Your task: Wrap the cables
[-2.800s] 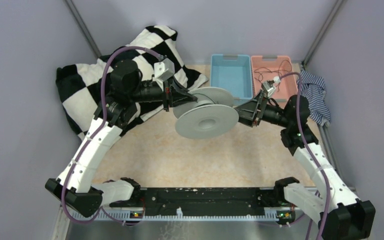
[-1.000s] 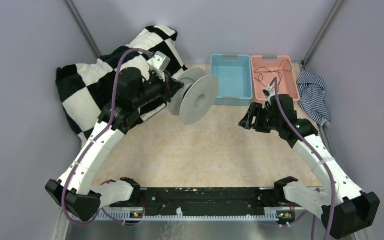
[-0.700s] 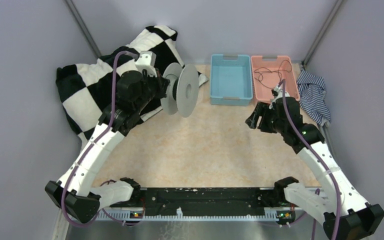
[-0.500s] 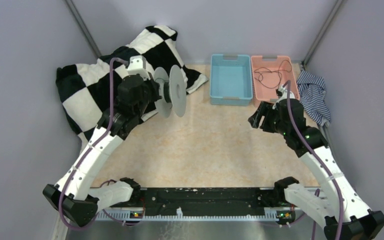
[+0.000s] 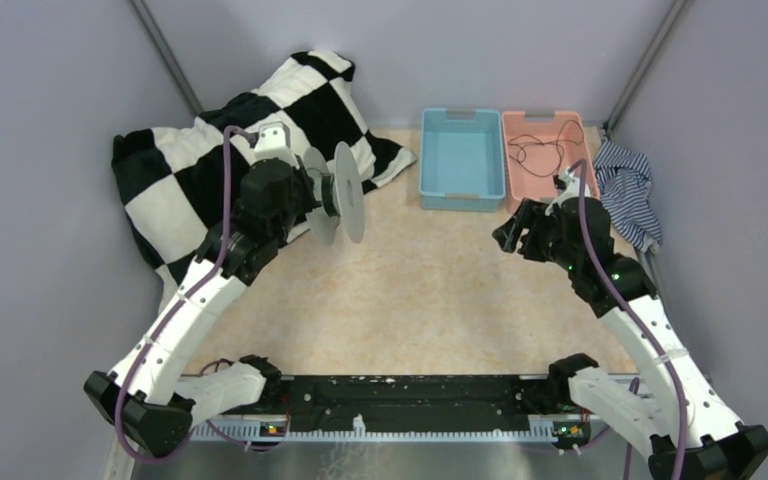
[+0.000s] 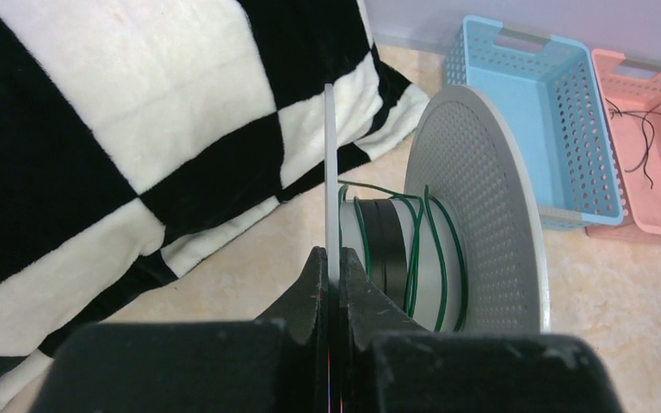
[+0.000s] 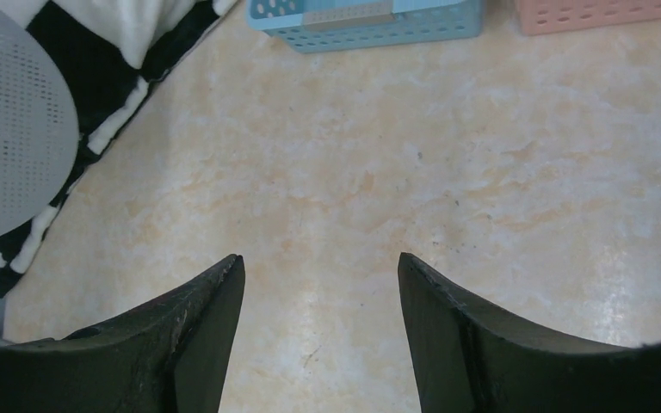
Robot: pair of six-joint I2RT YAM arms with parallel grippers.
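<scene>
At the far right of the pale marbled tabletop (image 5: 410,300), in the salmon-pink perforated plastic basket (image 5: 532,115): thin black cables (image 5: 538,142), loose and tangled on the basket floor, touched by neither arm. Sits just beside a light-blue perforated plastic basket (image 5: 462,199) on its left, with a crumpled blue-and-white striped cloth (image 5: 625,185) on its right. Well apart from both, toward the left, a pale grey round plastic spool (image 5: 348,192), turned with its two flanges on edge and its hub level. Carries a few loops of thin green wire (image 6: 413,258) around the hub, over a dark band (image 6: 386,249) too indistinct to name. Hangs from the left gripper (image 6: 331,267), clamped tight on the thin rim of the near flange, at the edge of the black-and-white checked plush blanket (image 5: 160,180); contact with the blanket or tabletop cannot be told. Over bare tabletop in front of the pink basket, the right gripper (image 7: 318,258), jaws spread wide, grasping nothing, pointed toward the spool.
</scene>
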